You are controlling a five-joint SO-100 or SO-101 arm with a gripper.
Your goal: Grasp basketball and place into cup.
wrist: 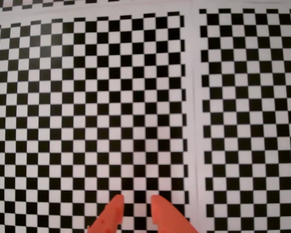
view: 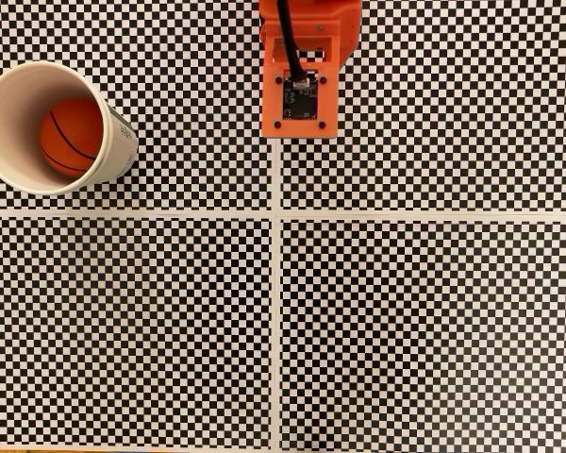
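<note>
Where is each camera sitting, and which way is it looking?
Fixed view: high above, facing straight down at the checkered mat; the basketball sits inside the paper cup at left, the orange arm at top.
Wrist view: rides on the arm, looking forward and down at the mat; only the end effector tips show, slightly apart, holding nothing.
Shared: the mat and its white seams.

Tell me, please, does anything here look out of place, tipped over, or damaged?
Nothing stands out. The cup is at the left edge of the fixed view with the basketball inside it. The gripper is empty, its fingertips slightly apart above the checkered surface. No damage shows.
</note>
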